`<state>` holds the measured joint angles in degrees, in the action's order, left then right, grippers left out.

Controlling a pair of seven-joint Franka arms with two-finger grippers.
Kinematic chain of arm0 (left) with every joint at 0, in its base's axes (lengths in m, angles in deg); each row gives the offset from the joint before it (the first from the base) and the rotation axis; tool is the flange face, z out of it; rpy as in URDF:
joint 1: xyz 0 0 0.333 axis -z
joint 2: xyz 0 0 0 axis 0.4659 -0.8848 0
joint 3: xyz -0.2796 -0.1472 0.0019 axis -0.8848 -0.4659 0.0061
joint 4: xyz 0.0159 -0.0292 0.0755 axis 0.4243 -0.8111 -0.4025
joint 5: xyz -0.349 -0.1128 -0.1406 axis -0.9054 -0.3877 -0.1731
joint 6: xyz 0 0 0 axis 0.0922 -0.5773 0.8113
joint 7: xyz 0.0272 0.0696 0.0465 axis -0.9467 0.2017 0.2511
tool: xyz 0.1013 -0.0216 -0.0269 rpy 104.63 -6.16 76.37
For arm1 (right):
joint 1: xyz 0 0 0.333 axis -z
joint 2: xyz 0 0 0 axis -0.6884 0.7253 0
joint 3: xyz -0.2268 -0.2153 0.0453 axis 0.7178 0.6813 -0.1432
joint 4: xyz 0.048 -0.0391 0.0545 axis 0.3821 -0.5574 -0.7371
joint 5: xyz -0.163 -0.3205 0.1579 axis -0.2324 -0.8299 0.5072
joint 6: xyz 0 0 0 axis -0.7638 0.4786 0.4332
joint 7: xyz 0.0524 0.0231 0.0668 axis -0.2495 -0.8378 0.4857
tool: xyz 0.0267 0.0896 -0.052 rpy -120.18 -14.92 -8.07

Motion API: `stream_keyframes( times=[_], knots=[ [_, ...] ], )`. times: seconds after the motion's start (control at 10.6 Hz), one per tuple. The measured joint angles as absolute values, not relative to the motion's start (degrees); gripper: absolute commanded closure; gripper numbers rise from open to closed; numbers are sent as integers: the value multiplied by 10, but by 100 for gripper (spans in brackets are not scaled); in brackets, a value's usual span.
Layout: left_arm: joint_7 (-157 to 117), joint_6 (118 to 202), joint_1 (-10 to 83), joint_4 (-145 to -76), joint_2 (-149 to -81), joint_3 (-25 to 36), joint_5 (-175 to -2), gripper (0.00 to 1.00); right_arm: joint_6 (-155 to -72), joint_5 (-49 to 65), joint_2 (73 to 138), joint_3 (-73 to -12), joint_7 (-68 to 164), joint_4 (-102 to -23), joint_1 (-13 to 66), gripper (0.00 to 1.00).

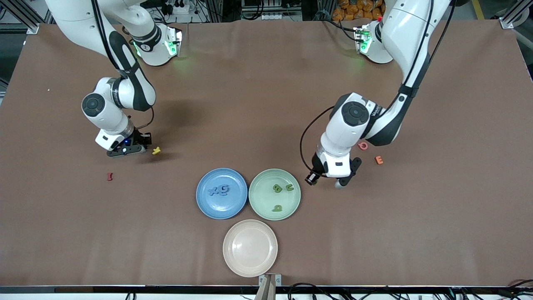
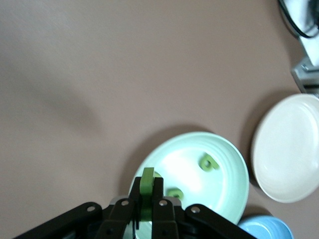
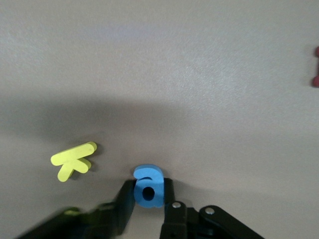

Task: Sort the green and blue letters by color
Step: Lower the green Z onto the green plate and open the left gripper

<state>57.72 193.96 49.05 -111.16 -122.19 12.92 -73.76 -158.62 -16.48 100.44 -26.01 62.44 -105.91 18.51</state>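
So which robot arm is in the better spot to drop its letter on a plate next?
Left. The left gripper is shut on a green letter beside the green plate. The right gripper is closing on a blue letter down on the table, away from the blue plate.

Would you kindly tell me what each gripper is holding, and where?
Left gripper: green letter, pinched by its lower edge. Right gripper: blue letter a, jaws closing across its sides.
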Motion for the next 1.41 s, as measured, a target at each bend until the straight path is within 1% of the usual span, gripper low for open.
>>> stream_keyframes(
  times=[0.28,0.38,0.56,0.66,0.75,1.03,1.41],
  knots=[
    [581,1946,522,-1065,-1245,129,-738,100,-1586,-164,1004,-262,624,-1059,191,81],
    [581,1969,536,-1047,-1264,130,-738,100,-1582,-164,1004,-262,624,-1057,191,81],
    [581,2044,562,-1031,-1304,131,-738,100,-1559,-164,1004,-263,624,-1042,191,81],
    [581,2065,568,-1026,-1321,131,-737,42,-1545,-164,1003,-263,624,-1028,191,81],
    [581,2075,570,-1020,-1332,132,-737,0,-1529,-163,1003,-263,624,-1011,192,81],
    [580,2076,570,-994,-1345,135,-737,0,-1471,-163,1001,-263,624,-958,192,81],
    [580,2065,571,-989,-1346,151,-737,0,-1409,-162,1001,-264,616,-891,193,81]
  ],
)
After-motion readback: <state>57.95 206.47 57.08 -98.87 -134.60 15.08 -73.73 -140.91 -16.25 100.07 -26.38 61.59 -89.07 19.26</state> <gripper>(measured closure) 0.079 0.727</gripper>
